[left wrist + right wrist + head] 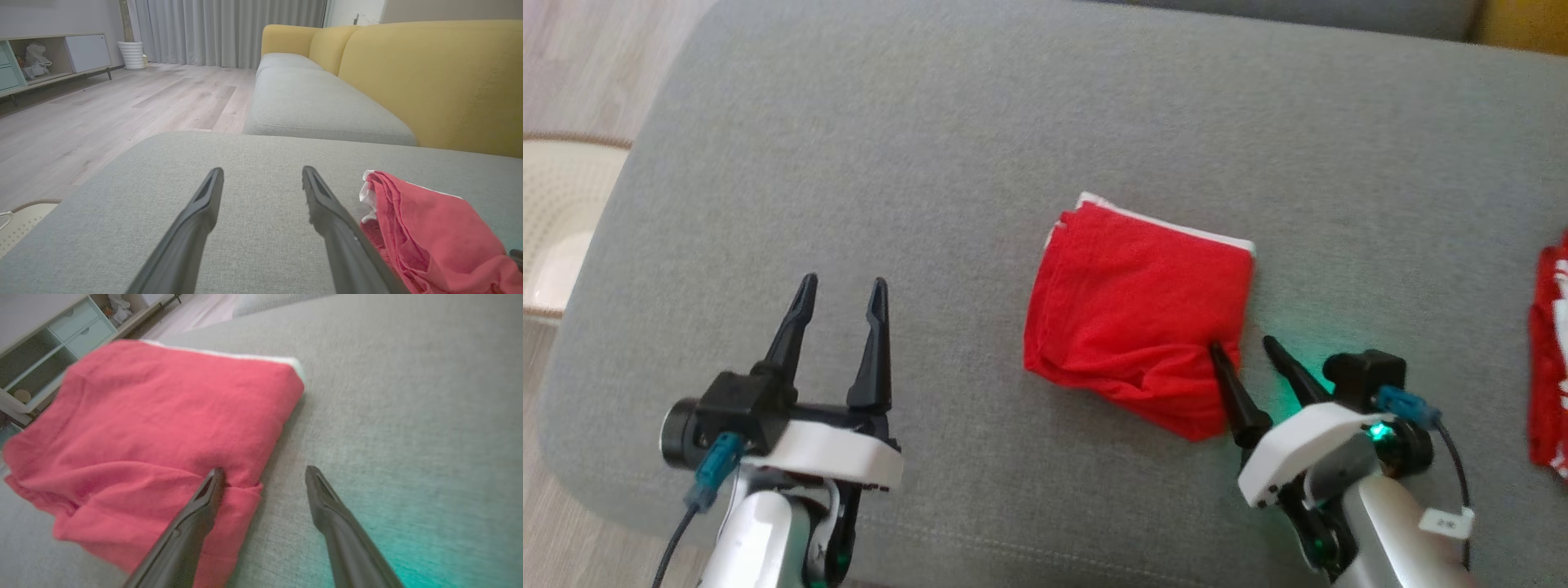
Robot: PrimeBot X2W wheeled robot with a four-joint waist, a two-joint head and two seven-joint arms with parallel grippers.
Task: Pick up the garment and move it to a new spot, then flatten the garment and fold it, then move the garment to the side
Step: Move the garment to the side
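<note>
Right pincer (1241,345) spread, 1 finger over folded red garment (1135,318).

Garment (1135,318) central on the cushion (915,147); left gripper (843,280) well apart to its left, right gripper (1241,345) straddling its near right edge.

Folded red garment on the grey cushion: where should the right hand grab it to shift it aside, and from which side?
Probably the near right corner of the red garment, coming in low from its right. The folded layers bunch thickest there, and the right hand sits open astride that edge: one finger over cloth, one over the grey cushion.
</note>
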